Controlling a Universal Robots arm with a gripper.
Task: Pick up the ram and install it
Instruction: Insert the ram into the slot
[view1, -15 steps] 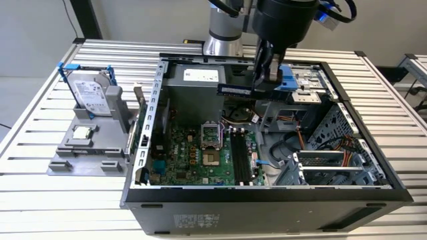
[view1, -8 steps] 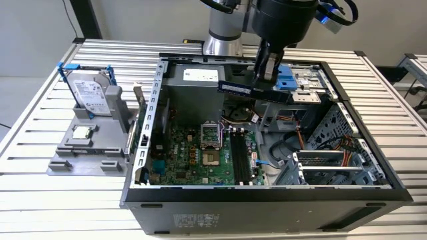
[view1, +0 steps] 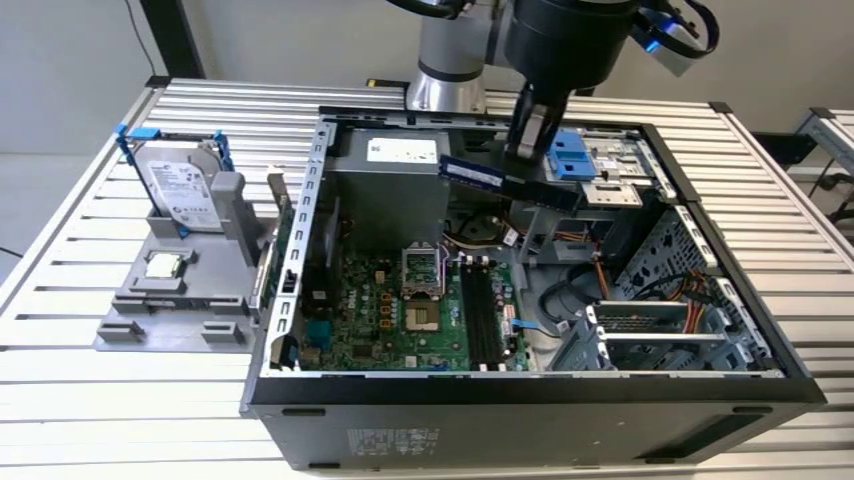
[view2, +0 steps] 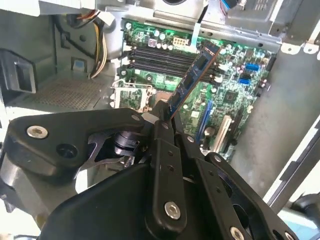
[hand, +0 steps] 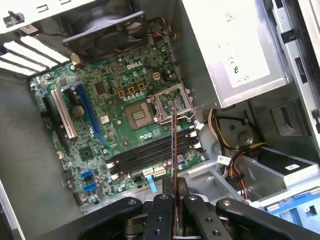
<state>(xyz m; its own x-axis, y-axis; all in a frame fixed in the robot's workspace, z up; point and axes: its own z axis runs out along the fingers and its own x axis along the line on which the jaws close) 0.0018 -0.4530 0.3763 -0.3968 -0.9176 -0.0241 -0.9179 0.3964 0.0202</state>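
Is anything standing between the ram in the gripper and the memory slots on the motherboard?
Nothing visible. The gripper holds the ram above the open case, and the empty memory slots lie uncovered.

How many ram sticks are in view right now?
1: the ram is clamped in the gripper above the open computer case. The motherboard's memory slots look empty, though parts of the case are hidden.

A slatted metal desk (view1: 94, 400) carries an open computer case (view1: 534, 415) lying on its side. Just beside it, toward the exterior view's left, sits a grey holder (view1: 167, 320).
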